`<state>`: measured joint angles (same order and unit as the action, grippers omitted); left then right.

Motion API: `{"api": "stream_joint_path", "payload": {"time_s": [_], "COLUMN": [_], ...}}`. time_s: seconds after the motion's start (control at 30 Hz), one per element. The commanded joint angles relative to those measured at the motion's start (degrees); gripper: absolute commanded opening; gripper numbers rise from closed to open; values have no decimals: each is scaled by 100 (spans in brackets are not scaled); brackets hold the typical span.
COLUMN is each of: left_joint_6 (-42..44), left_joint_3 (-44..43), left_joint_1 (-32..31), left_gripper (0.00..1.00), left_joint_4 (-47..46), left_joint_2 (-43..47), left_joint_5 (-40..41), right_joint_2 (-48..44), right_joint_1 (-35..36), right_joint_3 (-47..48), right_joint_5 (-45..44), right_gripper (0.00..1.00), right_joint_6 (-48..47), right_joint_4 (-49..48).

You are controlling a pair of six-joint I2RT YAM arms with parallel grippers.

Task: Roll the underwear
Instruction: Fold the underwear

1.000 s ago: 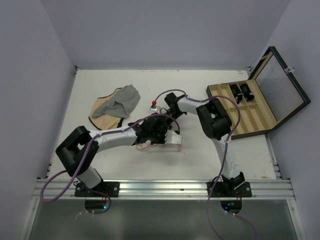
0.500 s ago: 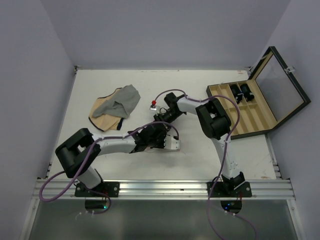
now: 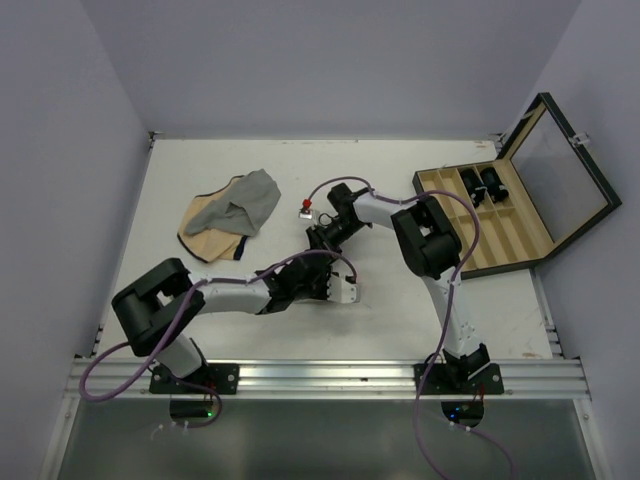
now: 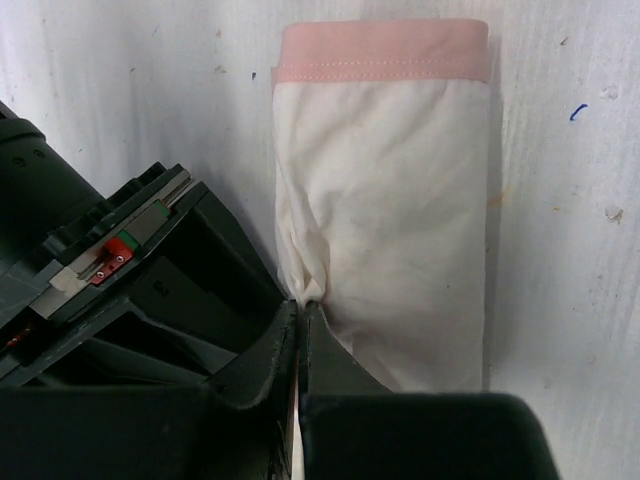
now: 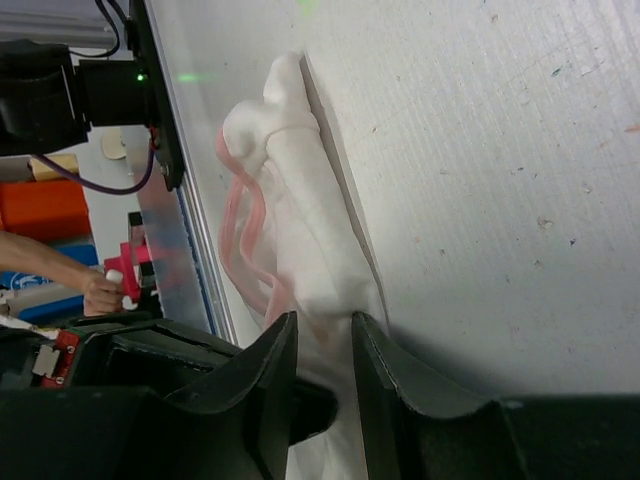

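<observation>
My left gripper [image 4: 300,322] has its jaws pressed together on a bunched bit of the underwear [image 4: 395,220], pinching the near left edge. The garment lies straight ahead of those fingertips as a narrow white bundle on the table [image 4: 570,260], with its pink band at the far end. My right gripper [image 5: 318,345] has its jaws a little apart. The bundle lies between and just beyond them, pink trim looping out on its left. On the top camera that gripper sits at the fabric.
</observation>
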<state>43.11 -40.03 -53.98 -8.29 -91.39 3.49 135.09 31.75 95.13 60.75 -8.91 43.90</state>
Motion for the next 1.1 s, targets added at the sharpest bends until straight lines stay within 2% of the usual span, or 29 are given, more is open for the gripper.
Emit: {"api": "stream_joint_path", "payload": {"time_s": [0.0, 0.2, 0.37, 0.43, 0.47, 0.57, 0.7, 0.8, 0.9, 1.07], "left_joint_6": [215, 180, 162, 171, 215, 346, 373, 435, 426, 259], "left_joint_3": [136, 268, 242, 180, 145, -118, -943, -1182, -1148, -1129], "left_joint_1": [116, 98, 98, 98, 115, 168, 308, 388, 458, 599], "left_gripper": [0, 0, 2, 16, 39, 56, 59, 59, 59, 59], "left_joint_4": [-700, -682, -674, -647, -656, -446, 134, 433, 548, 583], "left_joint_2": [-177, -423, -511, -424, -371, -37, 227, 245, 166, 157], "left_joint_5": [1233, 1163, 1040, 1049, 1058, 1040, 865, 654, 662, 653], "right_joint_2": [106, -202, -509, -623, -641, -694, -826, -1238, -1844, -2530], "right_joint_1": [95, -98, -406, -494, -511, -573, -599, -765, -1021, -1373], "right_joint_3": [-56, 513, 1086, 1253, 1288, 1122, 429, 60, -100, -241], "right_joint_5": [-221, -423, -678, -871, -942, -1179, -1294, -1434, -1434, -1539], "right_gripper": [35, 48, 50, 50, 50, 47, 42, 40, 41, 41], "right_joint_6": [-59, 152, 83, -32, -171, -313, -147, 72, 398, 232], "right_joint_4": [795, 839, 1067, 1182, 1339, 1367, 981, 577, 102, 153]}}
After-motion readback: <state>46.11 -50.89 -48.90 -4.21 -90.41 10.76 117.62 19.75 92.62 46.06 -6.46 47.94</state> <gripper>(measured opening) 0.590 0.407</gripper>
